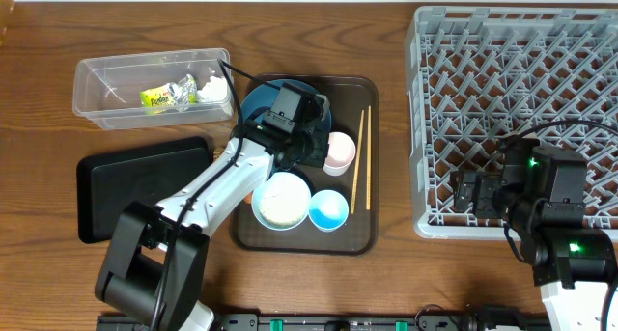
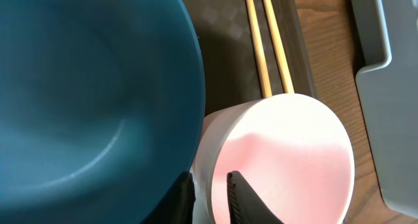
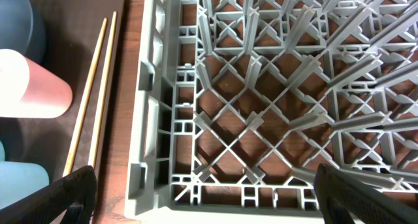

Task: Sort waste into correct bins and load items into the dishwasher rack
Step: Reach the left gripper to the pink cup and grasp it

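Two arms: the left arm [image 1: 208, 191] reaches from the near edge to the table's middle; the right arm [image 1: 555, 210] stands at the near right.
Rack [image 1: 512, 80]: grey lattice crate at the far right, biggest thing on the table, nothing seen loaded in it.
Brown tray [image 1: 365, 236]: in the middle, left of the rack and apart from it; it carries all the dishes.
Black tray [image 1: 145, 191]: flat on the table, just left of the brown tray.
Tub [image 1: 101, 104]: clear, beyond the black tray, at the far left.
Blue bowl [image 1: 256, 104]: far left part of the brown tray, partly under the left gripper.
Right gripper [image 3: 206, 185]: jaws spread wide, over the rack's near left corner, only lattice between them.
Left gripper [image 2: 209, 191]: jaws narrow, one finger [image 2: 245, 198] inside the cup, the other outside, the cup's wall between them, not yet pinched.
White bowl [image 1: 299, 184]: near left part of the brown tray.
Cup [image 2: 287, 152]: on the brown tray, mouth up, pink inside, just right of the blue bowl and left of the chopsticks.
Small bowl [image 1: 328, 210]: light blue, touching the white bowl's right side.
Chopsticks [image 1: 359, 162]: side by side along the brown tray's right edge.
Wrapper [image 1: 159, 98]: in the tub, near its middle.
Tissue [image 1: 208, 88]: in the tub, at its right end.
Rice [image 1: 282, 204]: whitish heap in the white bowl, too small to tell more.
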Tool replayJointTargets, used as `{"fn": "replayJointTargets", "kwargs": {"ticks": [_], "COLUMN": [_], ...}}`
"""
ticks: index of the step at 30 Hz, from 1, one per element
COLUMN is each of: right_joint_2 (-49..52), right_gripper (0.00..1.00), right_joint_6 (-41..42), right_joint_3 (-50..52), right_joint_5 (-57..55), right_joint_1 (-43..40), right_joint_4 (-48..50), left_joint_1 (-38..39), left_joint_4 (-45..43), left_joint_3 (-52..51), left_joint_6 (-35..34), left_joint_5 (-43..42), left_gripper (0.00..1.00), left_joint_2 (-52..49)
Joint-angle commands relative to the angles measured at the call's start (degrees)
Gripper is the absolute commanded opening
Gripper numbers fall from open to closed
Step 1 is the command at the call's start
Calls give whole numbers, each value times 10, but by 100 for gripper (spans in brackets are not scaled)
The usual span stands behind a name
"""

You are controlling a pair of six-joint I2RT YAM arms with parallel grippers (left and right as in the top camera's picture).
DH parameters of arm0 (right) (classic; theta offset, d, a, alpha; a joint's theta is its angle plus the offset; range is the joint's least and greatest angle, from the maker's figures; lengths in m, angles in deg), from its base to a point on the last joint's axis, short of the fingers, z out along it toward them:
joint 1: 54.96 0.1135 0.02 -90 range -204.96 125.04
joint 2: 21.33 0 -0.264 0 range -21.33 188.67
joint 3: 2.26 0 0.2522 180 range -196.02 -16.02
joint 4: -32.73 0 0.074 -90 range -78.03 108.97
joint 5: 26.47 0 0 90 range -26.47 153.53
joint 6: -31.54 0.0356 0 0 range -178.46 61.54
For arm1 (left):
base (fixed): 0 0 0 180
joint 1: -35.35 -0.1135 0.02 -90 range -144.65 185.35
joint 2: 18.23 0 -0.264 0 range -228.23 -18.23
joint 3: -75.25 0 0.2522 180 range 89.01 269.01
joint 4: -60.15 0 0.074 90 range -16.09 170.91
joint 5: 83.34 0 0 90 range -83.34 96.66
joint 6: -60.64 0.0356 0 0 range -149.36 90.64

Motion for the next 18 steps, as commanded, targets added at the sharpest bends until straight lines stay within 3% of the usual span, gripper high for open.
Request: {"fn": "replayJointTargets", "kwargs": {"ticks": [1, 3, 13, 18], "right_joint_2": [0, 0, 0, 2], "right_gripper": [99, 99, 99, 99], "right_joint_6": [8, 8, 7, 20], "right_joint_3": [-11, -11, -11, -11], "right_joint_5": [-2, -2, -2, -8], "right_joint_1": [5, 5, 5, 2], "right_joint_4": [-1, -2, -3, 10], "left_joint_1": [0, 0, -24, -93], "left_joint_4": [4, 3, 15, -3], "left_joint_3": [5, 5, 6, 6], "left_joint_6": [4, 4, -12, -53], "left_joint_5": [3, 4, -4, -145], "left_gripper": [10, 6, 6, 6], "left_joint_2": [-8, -8, 23, 83]}}
